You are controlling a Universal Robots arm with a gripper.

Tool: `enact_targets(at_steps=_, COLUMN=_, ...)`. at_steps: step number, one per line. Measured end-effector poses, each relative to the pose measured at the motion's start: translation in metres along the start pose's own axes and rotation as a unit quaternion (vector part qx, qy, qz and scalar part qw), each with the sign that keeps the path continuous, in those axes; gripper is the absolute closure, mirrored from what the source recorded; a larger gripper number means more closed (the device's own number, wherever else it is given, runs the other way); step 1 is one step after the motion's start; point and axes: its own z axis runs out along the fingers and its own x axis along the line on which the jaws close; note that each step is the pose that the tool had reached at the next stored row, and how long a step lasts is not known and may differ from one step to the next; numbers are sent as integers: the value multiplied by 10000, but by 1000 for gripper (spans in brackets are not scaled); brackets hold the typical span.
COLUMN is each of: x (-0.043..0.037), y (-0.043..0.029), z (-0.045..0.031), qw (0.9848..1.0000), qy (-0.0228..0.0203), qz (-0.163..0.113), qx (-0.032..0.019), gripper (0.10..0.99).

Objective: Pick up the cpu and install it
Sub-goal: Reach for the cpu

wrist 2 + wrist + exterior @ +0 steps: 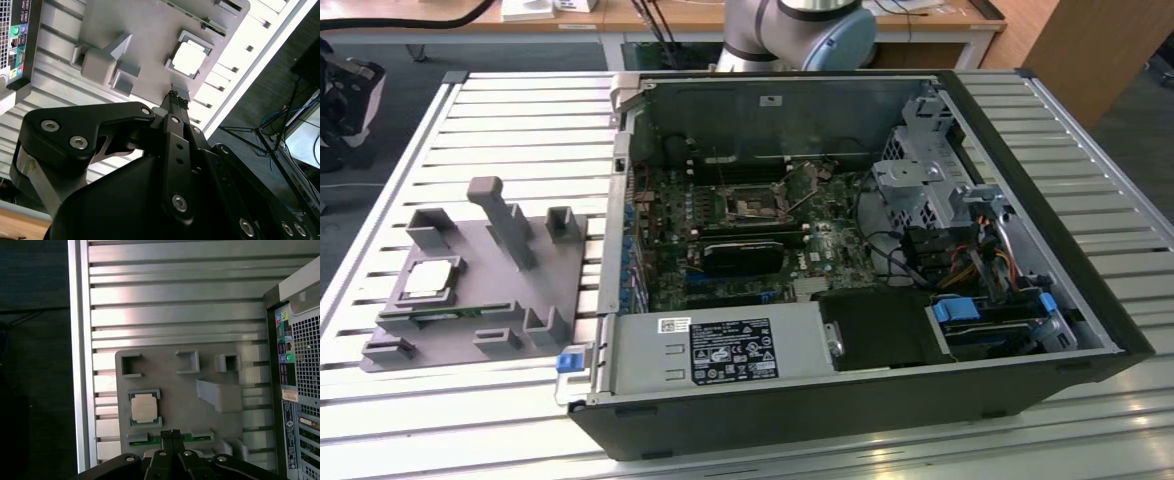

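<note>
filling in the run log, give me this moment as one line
stage: pre-grasp | gripper: shut, empty, clear of cpu | cpu: in grey tray recess, not yet picked

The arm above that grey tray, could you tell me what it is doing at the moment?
The gripper hangs shut and empty above the grey tray, well above the cpu, which lies untouched in its recess. The open computer case sits beside the tray; the cpu is not yet installed.
</note>
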Motion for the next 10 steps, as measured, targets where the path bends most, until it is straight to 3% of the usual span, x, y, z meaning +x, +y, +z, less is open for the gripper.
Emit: enact_targets(at_steps=10, x=115, y=-16, z=35, qw=10000, qy=3, qz=-2, qx=0, gripper=980)
